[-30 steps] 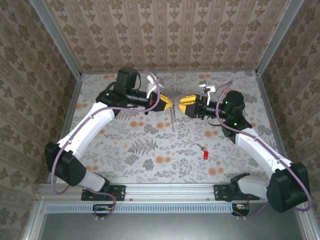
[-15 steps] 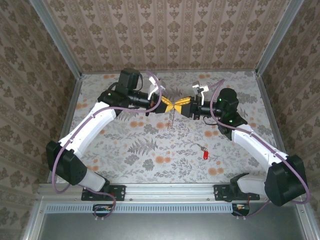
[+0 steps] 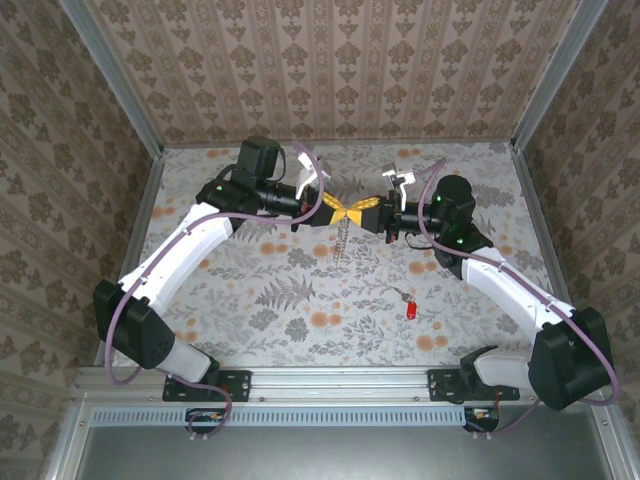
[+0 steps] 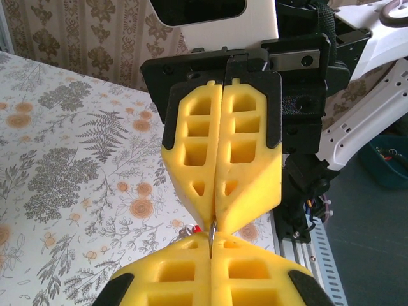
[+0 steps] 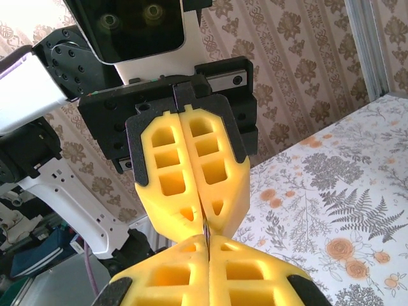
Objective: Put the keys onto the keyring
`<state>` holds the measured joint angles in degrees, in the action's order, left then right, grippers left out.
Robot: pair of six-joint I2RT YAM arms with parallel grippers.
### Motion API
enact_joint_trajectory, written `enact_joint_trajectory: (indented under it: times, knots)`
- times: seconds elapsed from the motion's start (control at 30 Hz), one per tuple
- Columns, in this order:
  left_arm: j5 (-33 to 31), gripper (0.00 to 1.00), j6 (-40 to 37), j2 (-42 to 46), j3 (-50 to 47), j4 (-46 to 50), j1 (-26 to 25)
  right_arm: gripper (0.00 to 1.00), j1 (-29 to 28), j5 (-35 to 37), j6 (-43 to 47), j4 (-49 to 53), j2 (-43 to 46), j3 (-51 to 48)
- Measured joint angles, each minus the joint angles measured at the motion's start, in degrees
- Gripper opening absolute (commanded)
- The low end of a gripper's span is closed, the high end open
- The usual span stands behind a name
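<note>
My left gripper [image 3: 339, 213] and right gripper [image 3: 357, 212] meet tip to tip above the back middle of the table. Both are shut on the keyring [image 4: 211, 234], a thin metal edge pinched between the yellow fingers, with a short chain [image 3: 341, 240] dangling below. In the left wrist view my left gripper [image 4: 211, 250] faces the right gripper [image 4: 217, 215]. In the right wrist view my right gripper [image 5: 208, 247] faces the left gripper [image 5: 203, 222], the keyring [image 5: 206, 231] between them. The keys [image 3: 409, 308], silvery with a red end, lie on the table at the front right, apart from both grippers; their red end [image 4: 197, 227] peeks out behind the fingers.
The floral tabletop [image 3: 280, 300] is fenced by patterned walls [image 3: 330, 70] at the back and sides. A metal rail [image 3: 330, 385] with both arm bases runs along the near edge. Purple cables [image 3: 120, 300] loop along the arms.
My right gripper has moved left to meet the left gripper and closed on the keyring. The left gripper kept its hold and barely moved. The keys stayed put.
</note>
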<state>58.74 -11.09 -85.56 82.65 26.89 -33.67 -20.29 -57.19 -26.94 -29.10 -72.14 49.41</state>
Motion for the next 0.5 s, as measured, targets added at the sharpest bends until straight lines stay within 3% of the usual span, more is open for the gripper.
enact_joint_trajectory:
  times: [0.07,0.17,0.27,0.5]
  knots:
    - [-1.27,0.3,1.18,0.33,-1.09,-2.69,0.0,0.0,0.0,0.98,0.0,-0.2,0.0,0.0]
    - [-5.64,0.44,5.57,3.1,-6.56,-10.45,0.31,0.0,0.07,2.62,-0.35,-0.81,0.0,-0.35]
    - [-10.54,0.5,10.8,7.78,-13.51,-18.32,1.16,0.0,0.28,5.01,-1.44,-3.04,0.02,-1.31]
    - [-18.34,0.51,21.92,14.6,-23.06,-35.17,1.95,0.0,0.44,9.49,-6.32,-13.31,0.0,-4.02]
